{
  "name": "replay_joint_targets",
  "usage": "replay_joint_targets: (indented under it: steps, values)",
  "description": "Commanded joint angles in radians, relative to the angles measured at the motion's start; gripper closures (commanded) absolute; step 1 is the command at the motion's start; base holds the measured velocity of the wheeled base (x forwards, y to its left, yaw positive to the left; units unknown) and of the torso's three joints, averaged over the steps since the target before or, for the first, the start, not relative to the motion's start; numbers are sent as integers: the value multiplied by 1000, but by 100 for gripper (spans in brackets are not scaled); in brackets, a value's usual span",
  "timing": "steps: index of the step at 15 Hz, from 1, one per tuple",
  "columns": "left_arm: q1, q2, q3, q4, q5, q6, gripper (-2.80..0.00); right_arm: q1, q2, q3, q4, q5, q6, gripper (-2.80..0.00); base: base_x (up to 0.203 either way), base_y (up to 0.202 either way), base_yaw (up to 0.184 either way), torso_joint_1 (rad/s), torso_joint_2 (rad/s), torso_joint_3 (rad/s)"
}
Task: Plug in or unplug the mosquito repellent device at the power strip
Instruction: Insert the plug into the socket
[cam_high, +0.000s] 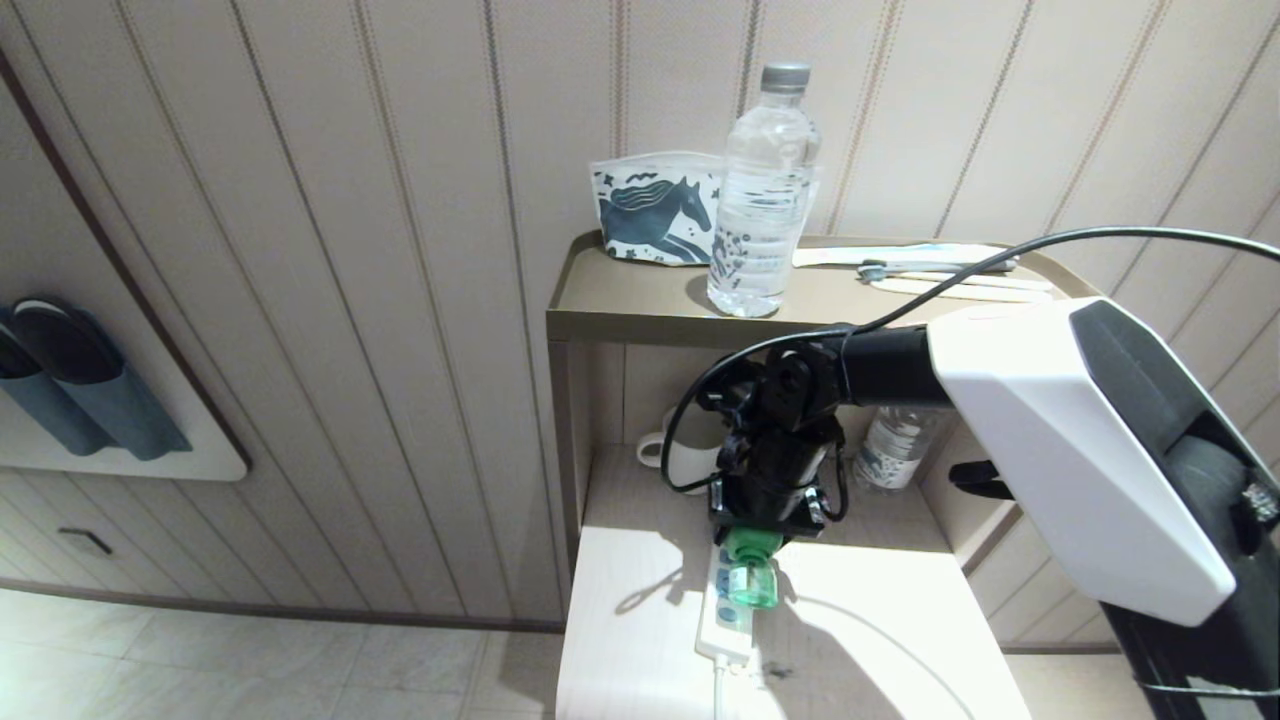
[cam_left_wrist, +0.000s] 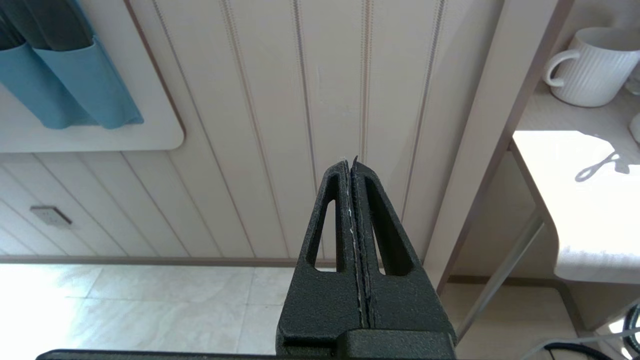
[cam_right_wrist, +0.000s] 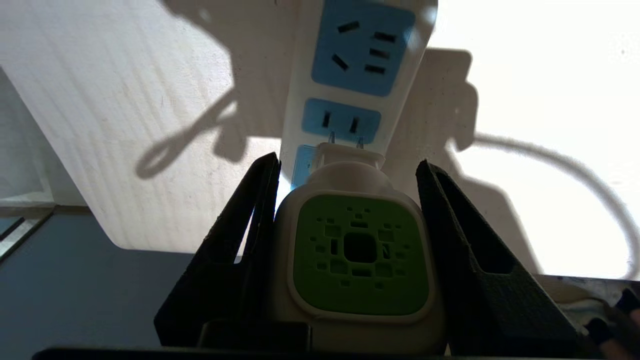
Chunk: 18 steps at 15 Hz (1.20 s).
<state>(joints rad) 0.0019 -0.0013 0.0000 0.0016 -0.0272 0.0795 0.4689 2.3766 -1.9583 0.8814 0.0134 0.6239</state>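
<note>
Mosquito repellent device (cam_right_wrist: 357, 250): we are counting one; it is sitting between the fingers of the right gripper, and its two metal pins are standing at the slots of a pale blue socket face.
Power strip (cam_high: 727, 620): we are counting one, lying flat on the pale lower shelf (cam_high: 880, 640), with its white cord running off toward the near edge.
Socket faces: we are seeing at least three blue faces in the right wrist view; the nearest one is partly hidden behind the device.
Right gripper (cam_right_wrist: 350, 165): it is reaching down over the strip, fingers about half apart and clasping the white body of the device; the left finger seems to be pressing on it, but on the other side we cannot tell if a thin gap is remaining.
Left gripper (cam_left_wrist: 351, 167): it is hanging away from the shelf, facing the panelled wall, with both fingers pressed together and holding nothing.
Water bottles: we are counting two, one (cam_high: 762, 195) on the top shelf and one (cam_high: 893, 448) behind the arm.
Mug (cam_left_wrist: 592, 65): one, white, standing at the back of the lower shelf.
Pouch (cam_high: 655, 215): one, with a horse print, on the top shelf just beside the bottle.
</note>
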Motion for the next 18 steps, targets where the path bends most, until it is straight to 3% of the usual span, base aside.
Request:
replay_joint_targets:
  steps: [1, 18]
  values:
    - [1, 1, 0, 0, 0, 0, 0, 4, 4, -1, -2, 0, 2, 0, 0, 0, 0, 0, 0, 0]
    - [0, 1, 0, 0, 0, 0, 0, 0, 19, -1, -20, -3, -26, 0, 0, 0, 0, 0, 0, 0]
